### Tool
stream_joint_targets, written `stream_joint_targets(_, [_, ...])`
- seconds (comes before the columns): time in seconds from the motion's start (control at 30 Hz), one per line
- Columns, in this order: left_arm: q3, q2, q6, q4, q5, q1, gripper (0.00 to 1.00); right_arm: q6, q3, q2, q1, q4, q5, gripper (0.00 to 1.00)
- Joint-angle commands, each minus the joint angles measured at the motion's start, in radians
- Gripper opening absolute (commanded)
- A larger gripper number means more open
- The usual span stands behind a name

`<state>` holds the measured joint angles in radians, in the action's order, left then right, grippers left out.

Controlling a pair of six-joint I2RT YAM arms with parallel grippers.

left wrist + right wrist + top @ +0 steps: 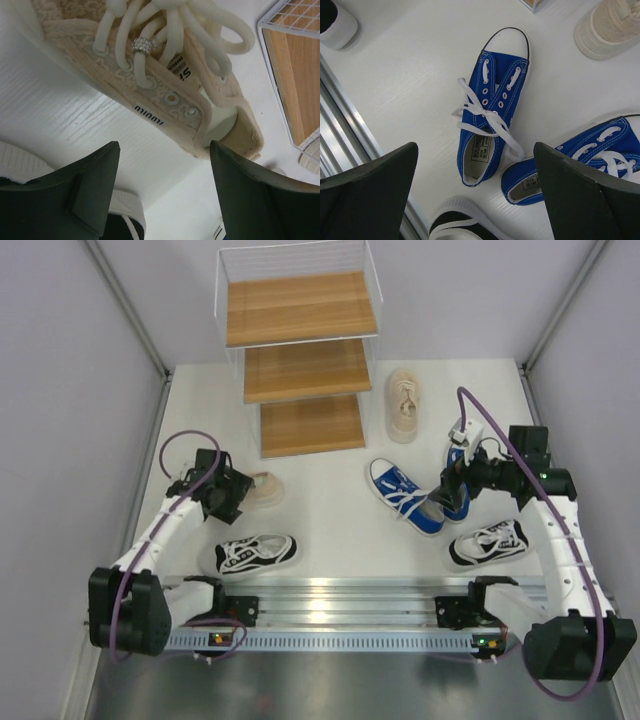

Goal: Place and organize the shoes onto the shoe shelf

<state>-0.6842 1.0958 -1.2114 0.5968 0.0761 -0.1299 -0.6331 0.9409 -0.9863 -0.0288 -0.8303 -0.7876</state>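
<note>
Shoe shelf [300, 340] stands at the worktop's far edge, about the middle: three stepped light-brown wood boards in a thin white wire frame. Worktop [330, 540] is white with a faint plank grain.

My left gripper [165, 150] is open, its dark fingers [80, 190] well apart with nothing between them. It is over the left side of the worktop. Beige shoe [165, 85] lies just ahead of the fingertips, collar end nearest. It has a lacy textured upper, fat rounded cream laces, one small sparkly bead and pale eyelets. Can't tell if the gripper touches it. Second beige shoe [403, 405] lies just right of the shelf's lowest board.

My right gripper [475, 145] is wide open and holds nothing, over the right side. Blue shoe [492, 125] lies directly below, flat on its sole. It is smooth canvas with a white rubber toe cap and loose flat white laces. Second blue shoe [575, 150] lies just beside it, partly under my right finger.

Black-and-white shoe [256, 553] lies near the near edge on the left, and second black-and-white shoe [490, 542] near the near edge on the right. Both are patterned with white soles.
</note>
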Motion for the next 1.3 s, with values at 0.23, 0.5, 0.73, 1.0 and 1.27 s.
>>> stream_joint_targets(0.23, [-0.012,0.142,0.030,-0.176,0.043,-0.002,0.27,-0.039,-0.005,0.021,0.000,0.005,-0.018,0.99])
stream_joint_targets(0.5, [-0.003,-0.088,0.287,-0.155,0.108,-0.002,0.00,-0.043,-0.004,0.015,-0.011,0.000,-0.016,1.00])
stream_joint_targets(0.73, [-0.003,-0.322,0.499,-0.094,0.002,-0.002,0.00,-0.050,0.021,-0.008,-0.016,0.003,-0.012,0.99])
stream_joint_targets(1.0, [-0.040,-0.422,0.562,-0.051,-0.350,-0.002,0.00,-0.051,0.038,-0.029,-0.016,0.020,-0.015,0.99])
stream_joint_targets(1.27, [-0.055,-0.337,0.604,-0.028,-0.617,-0.013,0.00,-0.036,0.029,-0.029,-0.016,0.049,-0.018,1.00])
